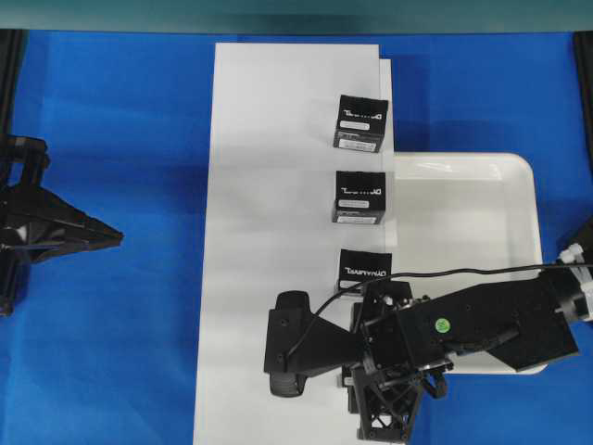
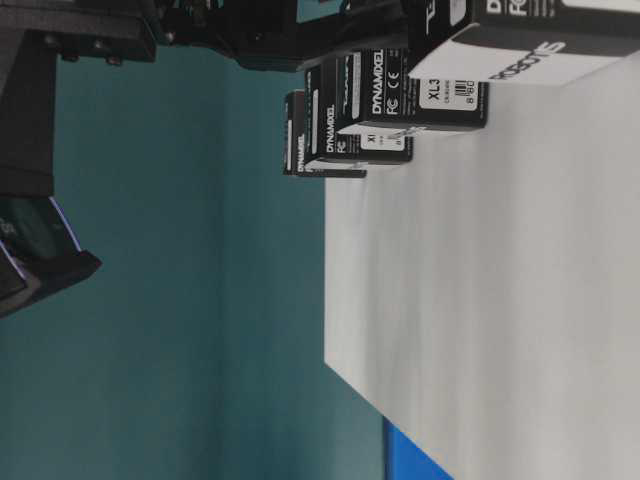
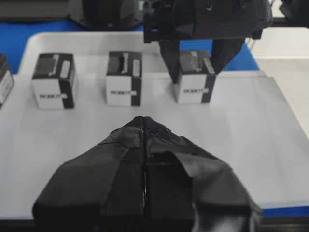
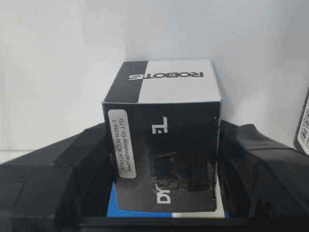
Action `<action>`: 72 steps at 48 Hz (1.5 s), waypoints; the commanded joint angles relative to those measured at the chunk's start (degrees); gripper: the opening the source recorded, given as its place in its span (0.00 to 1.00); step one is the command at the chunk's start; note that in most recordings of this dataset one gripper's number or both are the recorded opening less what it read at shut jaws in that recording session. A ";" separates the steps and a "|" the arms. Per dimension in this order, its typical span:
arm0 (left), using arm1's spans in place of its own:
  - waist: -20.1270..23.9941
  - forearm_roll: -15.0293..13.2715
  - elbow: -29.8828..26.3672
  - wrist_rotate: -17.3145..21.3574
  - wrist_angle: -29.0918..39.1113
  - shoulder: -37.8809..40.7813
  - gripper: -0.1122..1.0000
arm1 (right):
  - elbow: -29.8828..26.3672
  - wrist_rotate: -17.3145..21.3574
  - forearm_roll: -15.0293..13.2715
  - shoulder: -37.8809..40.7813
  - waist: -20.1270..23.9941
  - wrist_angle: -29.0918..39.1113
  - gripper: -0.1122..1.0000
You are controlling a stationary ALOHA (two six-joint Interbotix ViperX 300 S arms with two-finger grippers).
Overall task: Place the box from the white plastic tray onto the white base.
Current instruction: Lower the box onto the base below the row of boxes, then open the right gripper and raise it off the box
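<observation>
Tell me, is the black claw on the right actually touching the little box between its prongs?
Touching. The right wrist view shows the right gripper with its fingers pressed against both sides of the box, with no gap on either side.

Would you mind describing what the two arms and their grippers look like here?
Both arms are matte black. The right arm has a boxy body with a small green round sticker and a thin black cable looping over it. The left gripper tapers to a pointed wedge; its fingers are wrapped in black tape. The right gripper has similarly black-wrapped pads.
</observation>
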 commanded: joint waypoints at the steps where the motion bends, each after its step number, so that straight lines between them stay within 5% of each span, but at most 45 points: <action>1: -0.09 0.18 -1.58 -0.09 -0.26 0.18 0.03 | 0.09 0.09 0.00 0.53 -0.44 -0.53 0.72; 6: -0.09 0.18 -1.67 -0.09 -0.26 0.18 0.03 | 0.09 -0.53 -0.70 0.53 0.09 -1.85 0.95; 9: -0.09 0.18 -1.67 -0.09 -0.26 0.18 0.03 | 0.18 -0.26 -1.58 0.44 0.09 -2.81 1.00; 36: -0.09 0.18 -1.67 -0.09 -0.18 0.18 0.03 | -0.79 0.00 -2.02 -0.35 -0.26 -1.41 0.99; 56: -0.09 0.26 -1.76 -4.48 0.44 -0.26 0.03 | -2.81 0.00 -2.37 -9.76 -1.41 3.25 0.99; 72: -0.09 0.18 -1.67 -3.96 1.49 -0.09 0.03 | -3.25 -0.18 -2.81 -14.50 -1.32 6.15 0.99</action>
